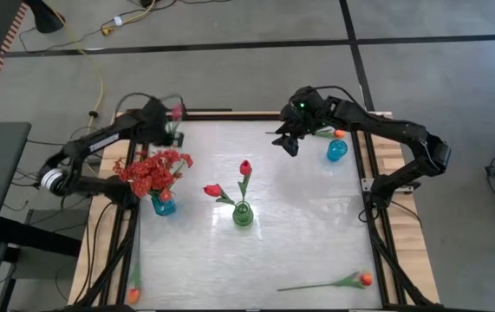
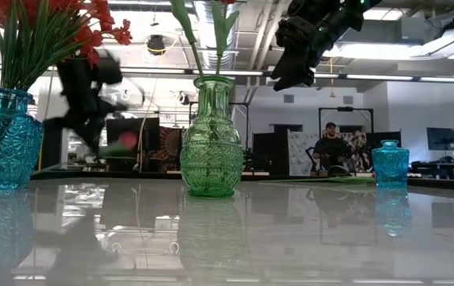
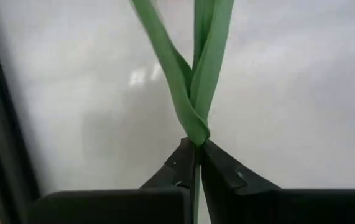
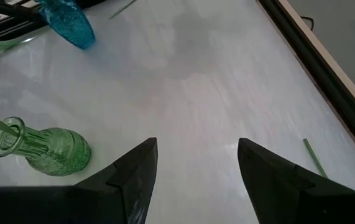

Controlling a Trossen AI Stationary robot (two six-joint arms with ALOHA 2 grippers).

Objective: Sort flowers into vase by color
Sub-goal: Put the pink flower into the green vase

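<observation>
While pinched at the stem between my left fingers [image 3: 194, 163], one red tulip [image 1: 176, 111] hangs over the surface's [image 1: 299, 251] far left edge. No writing is legible. My right fingers [image 4: 196, 163] hover spread above the far side.

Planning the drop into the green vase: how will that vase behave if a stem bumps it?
The green vase looks like rigid glass, probably heavy enough to stay put. Its tall body on a narrower foot might tip under a hard nudge, and the glossy table could let it slide.
</observation>
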